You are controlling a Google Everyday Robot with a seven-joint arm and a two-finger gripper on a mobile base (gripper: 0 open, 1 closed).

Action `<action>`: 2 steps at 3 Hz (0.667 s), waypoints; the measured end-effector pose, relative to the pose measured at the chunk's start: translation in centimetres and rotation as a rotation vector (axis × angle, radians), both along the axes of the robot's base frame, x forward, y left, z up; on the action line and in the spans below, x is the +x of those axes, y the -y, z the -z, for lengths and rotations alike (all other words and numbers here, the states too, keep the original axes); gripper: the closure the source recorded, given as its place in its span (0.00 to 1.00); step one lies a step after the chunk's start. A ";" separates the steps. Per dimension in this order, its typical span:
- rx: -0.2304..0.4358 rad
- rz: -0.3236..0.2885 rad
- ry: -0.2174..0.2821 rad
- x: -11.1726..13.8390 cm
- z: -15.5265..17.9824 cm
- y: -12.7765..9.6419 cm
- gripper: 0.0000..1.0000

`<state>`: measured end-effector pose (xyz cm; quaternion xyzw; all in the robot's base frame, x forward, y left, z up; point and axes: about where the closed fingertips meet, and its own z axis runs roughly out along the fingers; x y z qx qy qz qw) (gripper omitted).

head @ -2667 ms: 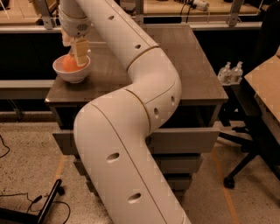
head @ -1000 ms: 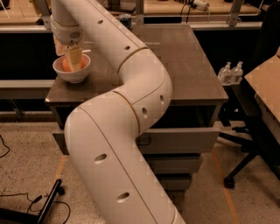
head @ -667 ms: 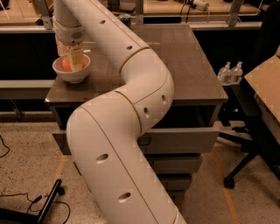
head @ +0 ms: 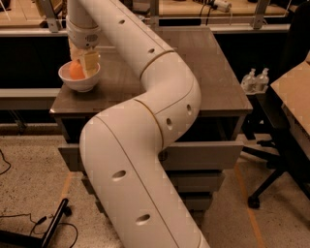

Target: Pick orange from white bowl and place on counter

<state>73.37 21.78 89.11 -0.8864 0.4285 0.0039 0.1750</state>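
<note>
The orange point(head: 75, 70) sits in the white bowl point(head: 79, 82), which stands at the front left corner of the grey-brown counter point(head: 193, 68). My gripper point(head: 81, 63) reaches down at a slant into the bowl from the arm's white wrist. One beige finger point(head: 91, 63) is at the orange's right side, and the other is at its far left side, partly hidden. The gripper is closing around the orange, which is still low inside the bowl. My big white arm point(head: 145, 126) curves across the front of the counter and hides part of it.
The counter's cabinet has grey drawers point(head: 203, 155) below. A pale wooden bench point(head: 193, 9) with metal posts runs behind. Two clear bottles point(head: 256, 80) stand to the right, near a black chair base point(head: 271, 189) and a tan tabletop point(head: 295, 92). Cables point(head: 34, 223) lie on the floor at bottom left.
Since 2.7 s ago the arm's upper links have barely moved and the wrist has shifted slightly over the bowl. Over the last second the gripper has stayed at the orange in the bowl.
</note>
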 end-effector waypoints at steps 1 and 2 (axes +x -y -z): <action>-0.001 0.009 -0.006 0.1 0.2 0.5 0.58; -0.004 0.009 -0.009 0.2 0.5 0.8 0.79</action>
